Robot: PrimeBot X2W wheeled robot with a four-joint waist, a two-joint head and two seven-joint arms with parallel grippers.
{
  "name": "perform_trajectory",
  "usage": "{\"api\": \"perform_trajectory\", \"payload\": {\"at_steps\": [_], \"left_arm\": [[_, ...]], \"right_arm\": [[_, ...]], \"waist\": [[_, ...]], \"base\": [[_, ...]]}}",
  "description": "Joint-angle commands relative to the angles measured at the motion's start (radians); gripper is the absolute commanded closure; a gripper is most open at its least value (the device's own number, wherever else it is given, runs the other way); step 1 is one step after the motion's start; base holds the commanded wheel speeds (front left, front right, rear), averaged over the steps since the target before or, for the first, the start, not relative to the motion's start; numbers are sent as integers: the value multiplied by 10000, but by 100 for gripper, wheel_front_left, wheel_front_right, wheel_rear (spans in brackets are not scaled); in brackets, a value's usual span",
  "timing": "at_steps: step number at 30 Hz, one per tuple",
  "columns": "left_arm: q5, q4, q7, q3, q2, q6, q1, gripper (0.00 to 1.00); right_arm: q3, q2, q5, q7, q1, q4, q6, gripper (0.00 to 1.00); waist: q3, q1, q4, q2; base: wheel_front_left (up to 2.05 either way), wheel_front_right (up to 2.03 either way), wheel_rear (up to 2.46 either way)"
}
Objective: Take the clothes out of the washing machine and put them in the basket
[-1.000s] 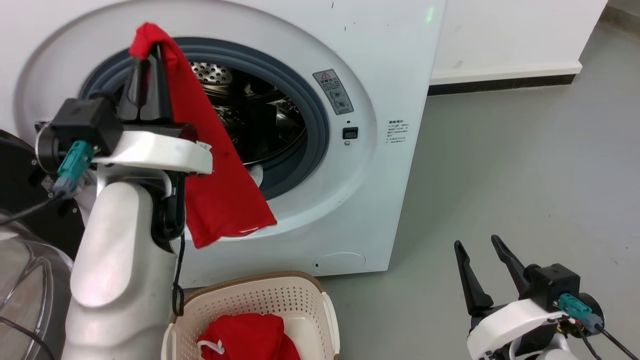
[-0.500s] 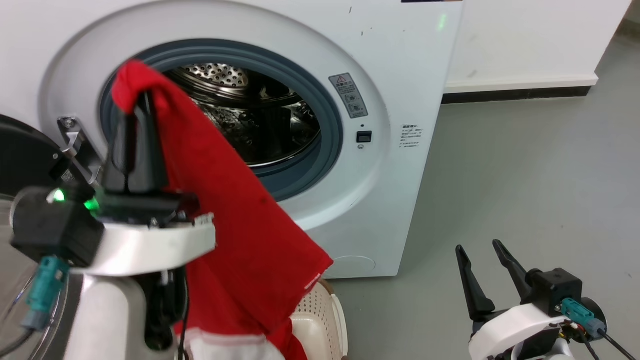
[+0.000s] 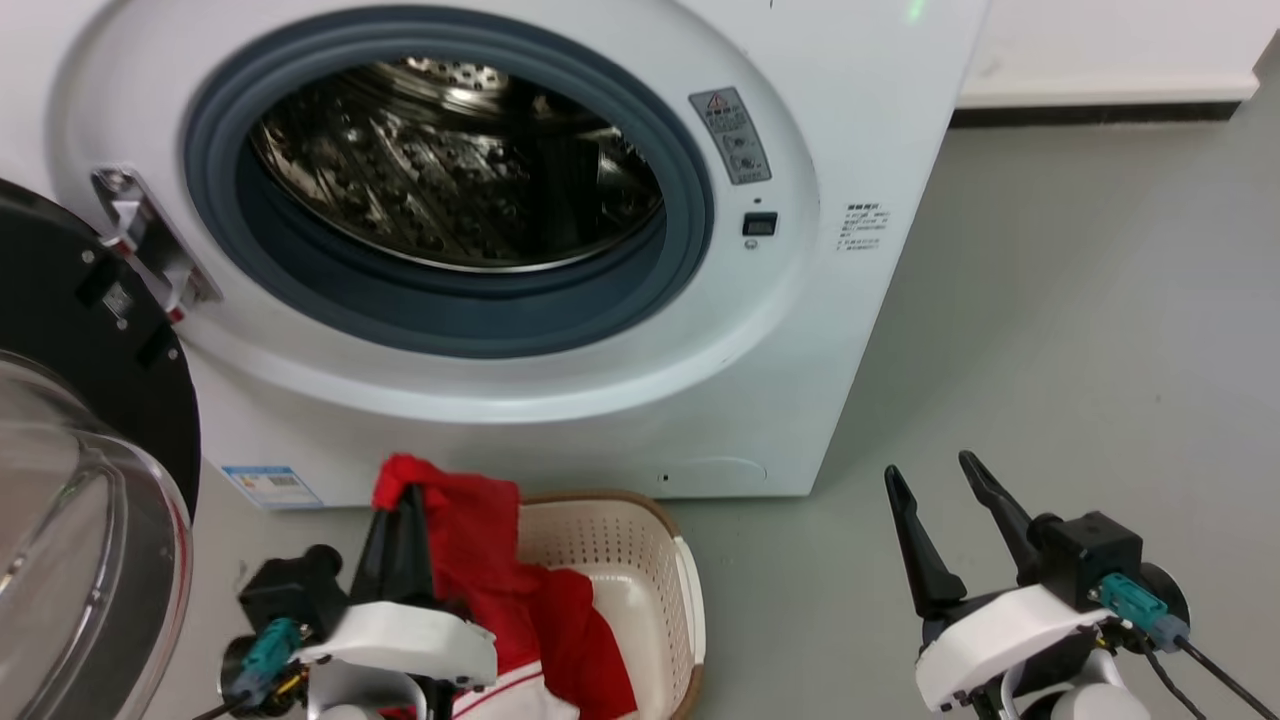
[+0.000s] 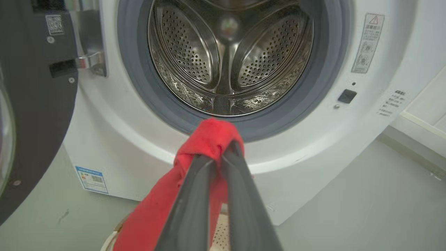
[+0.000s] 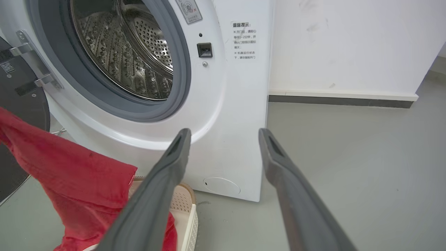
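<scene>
Drop step: left gripper [image 4: 218, 158] pinching garment [image 3: 480, 545] over basket [image 3: 692, 600] (drum [image 4: 226, 52] looks empty); next, open jaws. Right gripper [image 3: 929, 466] spread, right of basket.

1. I'm seeing the left gripper [image 3: 400, 505] at lower left showing two long dark fingers, a white wrist shell and a black camera block.
2. A teal connector [image 3: 264, 645] is sticking out of that block.
3. The right gripper [image 3: 930, 466] at lower right is wearing the same white shell, black block, teal plug [image 3: 1122, 597] and black cable [image 3: 1212, 677].
</scene>
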Motion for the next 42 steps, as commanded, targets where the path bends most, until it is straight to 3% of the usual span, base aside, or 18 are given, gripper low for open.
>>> {"api": "perform_trajectory", "payload": {"at_steps": [1, 12, 25, 30, 39, 41, 42], "left_arm": [[-9, 246, -101, -18, -18, -61, -224, 100], [-331, 4930, -379, 245, -179, -456, -1817, 100], [-414, 8478, -366, 1263, -218, -384, -3685, 100], [-342, 9374, -365, 1455, -222, -347, -4337, 100], [142, 9564, -366, 1560, -49, -490, -5421, 100], [255, 9548, -366, 1615, -20, -458, -5557, 64], [288, 9573, -366, 1640, -6, -449, -5624, 51]], "right_arm": [[43, 6, 24, -47, -170, -25, -5, 0], [212, 8, 48, -311, -1059, 191, -5, 0], [378, 8, -249, -511, -2135, 269, -7, 0], [461, 8, -342, -550, -2515, 269, -7, 0], [536, 8, -410, -705, -2958, 402, -7, 0], [558, 7, -383, -752, -3028, 488, -7, 0], [565, 7, -362, -779, -3057, 535, -7, 0]], "waist": [[359, 0, -17, -1], [2098, 0, -261, -1], [4231, 0, -510, -1], [5053, 0, -600, -1], [6032, 0, -654, -1], [6064, 0, -680, -1], [6055, 0, -692, -1]], "base": [[0, 0, 0], [0, 0, 0], [0, 0, 0], [0, 0, 0], [0, 0, 0], [0, 0, 0], [0, 0, 0]]}}
